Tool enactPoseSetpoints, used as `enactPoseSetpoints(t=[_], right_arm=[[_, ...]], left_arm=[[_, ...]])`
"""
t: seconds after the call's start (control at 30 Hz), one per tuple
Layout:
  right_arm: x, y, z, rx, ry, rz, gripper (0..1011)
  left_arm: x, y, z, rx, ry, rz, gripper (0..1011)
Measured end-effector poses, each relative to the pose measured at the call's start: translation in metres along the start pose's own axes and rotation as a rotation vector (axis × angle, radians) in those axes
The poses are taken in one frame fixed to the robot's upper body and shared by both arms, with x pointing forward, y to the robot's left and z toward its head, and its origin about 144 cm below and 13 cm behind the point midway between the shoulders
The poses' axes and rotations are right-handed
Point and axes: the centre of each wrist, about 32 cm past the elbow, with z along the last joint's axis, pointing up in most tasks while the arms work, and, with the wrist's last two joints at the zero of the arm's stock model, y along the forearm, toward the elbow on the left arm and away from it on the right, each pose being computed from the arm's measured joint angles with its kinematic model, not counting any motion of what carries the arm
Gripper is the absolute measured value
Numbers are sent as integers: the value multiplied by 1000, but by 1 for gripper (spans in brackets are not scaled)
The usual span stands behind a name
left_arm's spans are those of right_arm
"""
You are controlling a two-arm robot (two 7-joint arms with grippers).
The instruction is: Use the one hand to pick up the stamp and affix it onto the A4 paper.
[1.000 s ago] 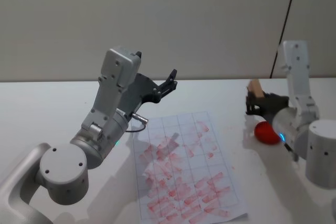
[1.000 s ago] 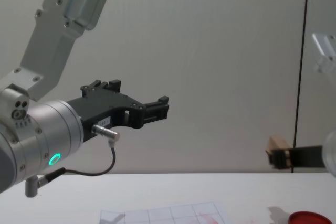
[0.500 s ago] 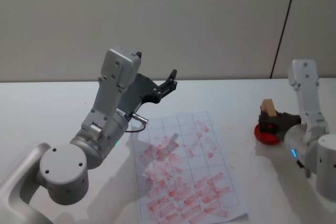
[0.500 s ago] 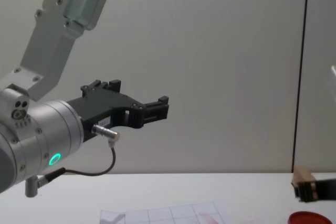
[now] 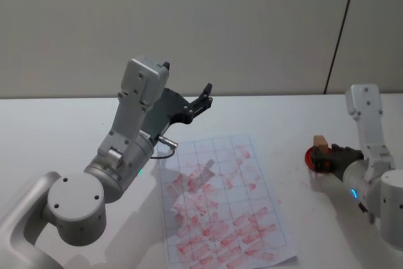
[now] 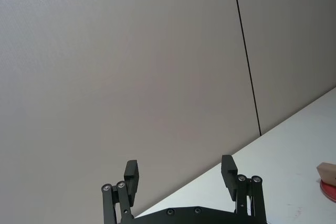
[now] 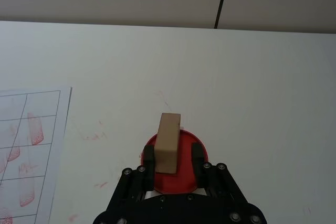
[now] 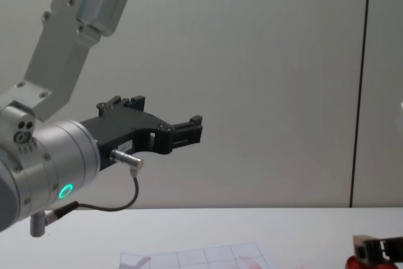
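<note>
My right gripper [image 5: 322,155] is opening around the stamp [image 5: 320,141], a small tan wooden block. The stamp stands upright on the round red pad [image 5: 312,159] at the table's right side. In the right wrist view the stamp [image 7: 168,140] sits between the two black fingers [image 7: 148,159], with the red pad [image 7: 185,179] directly beneath. The A4 paper [image 5: 220,200], gridded and covered in red marks, lies flat at the table's middle, well left of the pad. My left gripper [image 5: 203,96] hangs open and raised above the paper's far edge.
The left arm's big grey body [image 5: 129,137] stands over the table's left half beside the paper. Bare white table [image 7: 252,87] surrounds the red pad, with a few red smears near it. A plain wall runs behind the table.
My right gripper has come down and moved right with the stamp, from high above the table to the red pad. The left arm has not moved.
</note>
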Motion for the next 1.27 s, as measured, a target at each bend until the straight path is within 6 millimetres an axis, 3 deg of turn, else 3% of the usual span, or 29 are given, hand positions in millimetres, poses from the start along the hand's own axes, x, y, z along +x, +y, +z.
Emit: enactPoseSetpoints(t=[0.13,0.3,0.37,0.63,0.73,1.27], right_arm=[[0,2,-2,0,2,-6,514],[1,3,-3,17,0,-11,630],[1,3,-3,31,-3,-14,735],[0,-2,-2,115,-28,-25,960],[0,-4,-2,141,-38,-28,1000],[6,-22,-4,366,-146,-48,1001]], left_arm=[[0,0,0,0,0,0,1001],[0,0,0,0,0,0,1001],[0,0,0,0,0,0,1001],[0,0,0,0,0,0,1001],[0,0,0,0,0,0,1001],[0,0,0,0,0,0,1001]])
